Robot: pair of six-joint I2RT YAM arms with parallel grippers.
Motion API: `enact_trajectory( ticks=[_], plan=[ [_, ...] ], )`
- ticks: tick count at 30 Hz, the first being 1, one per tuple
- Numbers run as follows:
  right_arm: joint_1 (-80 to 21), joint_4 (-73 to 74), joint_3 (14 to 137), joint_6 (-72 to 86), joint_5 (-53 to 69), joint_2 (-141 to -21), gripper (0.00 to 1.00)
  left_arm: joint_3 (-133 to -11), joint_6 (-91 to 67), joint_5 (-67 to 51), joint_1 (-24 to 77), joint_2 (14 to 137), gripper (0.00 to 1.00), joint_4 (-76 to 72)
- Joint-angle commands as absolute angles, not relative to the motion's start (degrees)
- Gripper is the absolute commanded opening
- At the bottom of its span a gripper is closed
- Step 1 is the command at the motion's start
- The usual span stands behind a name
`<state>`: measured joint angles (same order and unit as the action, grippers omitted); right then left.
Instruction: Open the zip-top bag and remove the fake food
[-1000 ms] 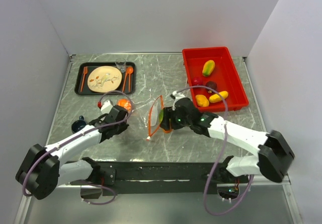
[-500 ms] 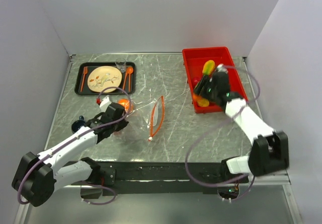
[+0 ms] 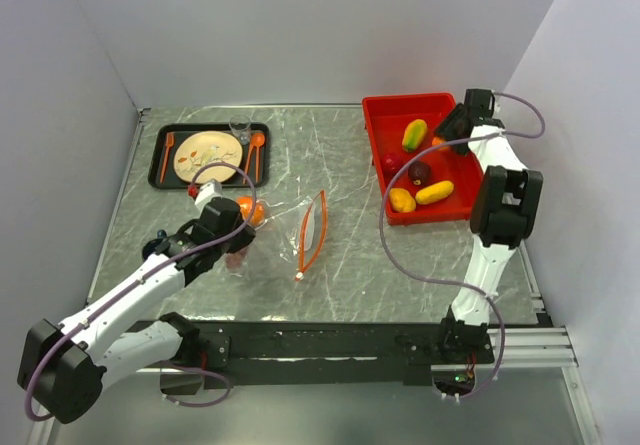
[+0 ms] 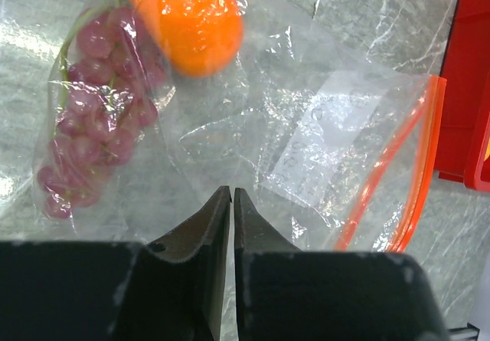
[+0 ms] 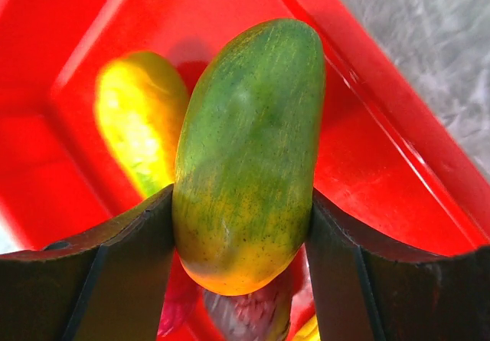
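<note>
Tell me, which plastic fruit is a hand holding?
The green-yellow plastic mango, which alone is pinched in the right hand above the red plastic bin.

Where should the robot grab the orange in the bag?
Probably across its round middle, reaching in through the open zipper mouth on the right. The orange sits deep in the bag, beside the grapes, so plastic covers every other side.

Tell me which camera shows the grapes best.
The left wrist view: the pinkish grapes fill its upper left, seen through the clear zip-top bag beside an orange fruit. The top external view shows only a pinkish patch by the left arm; the right wrist view shows none.
</note>
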<state>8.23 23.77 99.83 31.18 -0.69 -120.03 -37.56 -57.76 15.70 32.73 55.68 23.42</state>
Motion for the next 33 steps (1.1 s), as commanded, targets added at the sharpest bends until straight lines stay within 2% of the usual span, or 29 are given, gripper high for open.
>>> enact_trajectory(
  ticks=[1,3,6,7,10,11,14,16,18,22,23,26,33],
  plan=[
    [7.65,29.62,106.95,30.15,-0.26,-123.22,0.68,-39.02,-56.6,14.33,32.34,55.63,0.15,21.88],
    [7.73,29.53,106.35,29.8,-0.18,-122.53,0.76,-38.94,-56.69,14.59,32.17,55.55,0.18,22.06],
    [7.65,28.66,103.81,29.44,-0.18,-119.63,0.85,-38.85,-56.86,14.94,31.56,55.11,0.31,21.89],
    [7.65,28.65,103.19,29.27,-0.18,-118.84,0.87,-38.85,-56.95,15.12,31.29,55.02,0.4,21.71],
    [7.47,28.04,99.15,30.05,1.04,-113.83,0.89,-39.29,-58.35,15.29,30.06,55.98,0.53,21.53],
    [7.38,26.56,97.31,30.41,1.58,-109.64,0.89,-39.72,-59.23,15.12,29.19,56.42,0.53,21.19],
    [3.44,20.51,85.55,31.64,2.99,-97.8,0.82,-40.86,-61.16,15.38,26.47,58.53,0.52,20.92],
    [-2.52,18.12,76.23,33.12,1.94,-91.61,0.81,-42.0,-61.52,15.91,25.14,60.55,0.49,20.83],
    [-6.75,13.02,67.03,34.27,1.85,-83.35,0.75,-43.15,-61.44,17.22,23.3,62.74,0.48,21.27],
    [-19.39,4.85,54.42,40.14,4.21,-73.93,0.47,-46.49,-60.12,19.07,19.44,65.91,0.44,20.92],
    [-21.51,1.18,50.84,41.12,6.39,-73.48,0.41,-46.93,-59.42,19.16,18.81,66.7,0.43,20.48],
    [-27.41,-5.51,46.95,45.26,9.65,-74.35,0.36,-49.65,-59.06,19.42,17.05,70.57,0.38,19.86],
    [-35.15,-14.58,47.63,51.06,15.55,-84.36,0.32,-55.36,-58.8,21.53,16.52,81.71,0.25,17.75]
  ],
)
